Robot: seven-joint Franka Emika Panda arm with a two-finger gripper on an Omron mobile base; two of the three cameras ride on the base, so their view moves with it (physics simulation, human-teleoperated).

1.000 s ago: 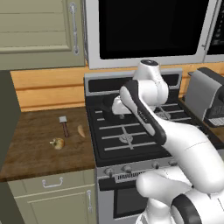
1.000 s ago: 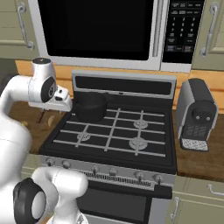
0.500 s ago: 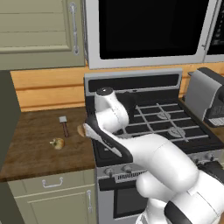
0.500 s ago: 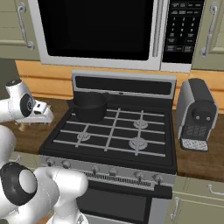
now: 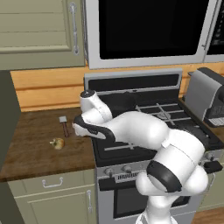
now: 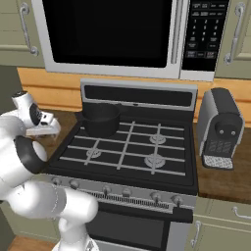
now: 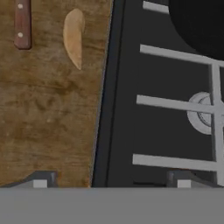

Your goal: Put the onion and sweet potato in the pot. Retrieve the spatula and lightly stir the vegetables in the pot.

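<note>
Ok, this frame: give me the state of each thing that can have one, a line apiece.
gripper: open, empty, above the counter's edge by the stove
onion: loose on the counter
sweet potato: lying on the counter, untouched
spatula: flat on the counter
pot: upright on the rear left burner

A brown wooden counter (image 5: 39, 144) sits left of a black stove (image 6: 127, 152). On the counter lie a spatula (image 5: 64, 125), an onion (image 5: 57, 143) nearer the front edge, and a sweet potato (image 7: 73, 37) (just beside the stove). A dark pot (image 6: 101, 119) stands on the stove's rear left burner.
</note>
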